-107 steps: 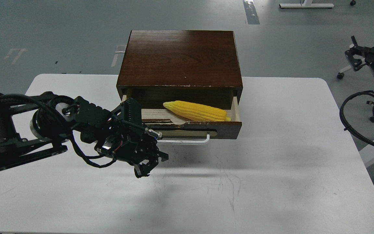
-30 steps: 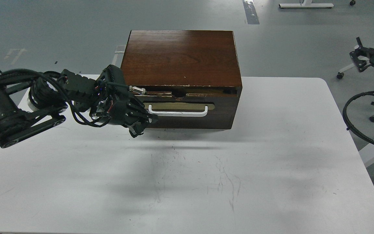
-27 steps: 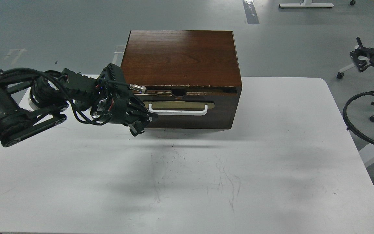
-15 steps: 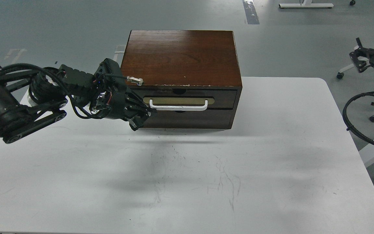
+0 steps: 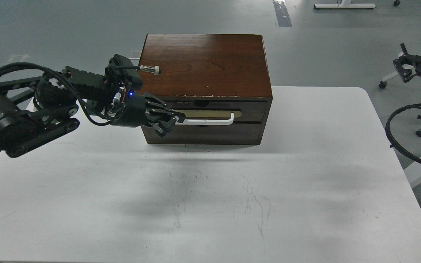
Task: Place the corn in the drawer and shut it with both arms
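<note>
The drawer (image 5: 252,110) is pushed in flush with the front of the dark wooden cabinet (image 5: 203,65). Its white bar handle (image 5: 207,122) shows on the olive-gold plate. The corn is hidden, out of sight inside. My left gripper (image 5: 170,125) is against the drawer front at the handle's left end and covers that end. Its fingers (image 5: 178,118) look nearly closed, with nothing held. My right arm (image 5: 420,69) hangs off the table at the right edge; its gripper is small and dark.
The cabinet stands at the back middle of the white table (image 5: 305,182). A plain dark panel (image 5: 214,135) sits below the drawer. Black cables (image 5: 393,135) loop beside the table's right edge. Grey floor lies behind.
The drawer, open with the corn lying in it at first, has slid fully shut. My left gripper followed it in and now sits at the handle's left end. The right arm barely moved.
</note>
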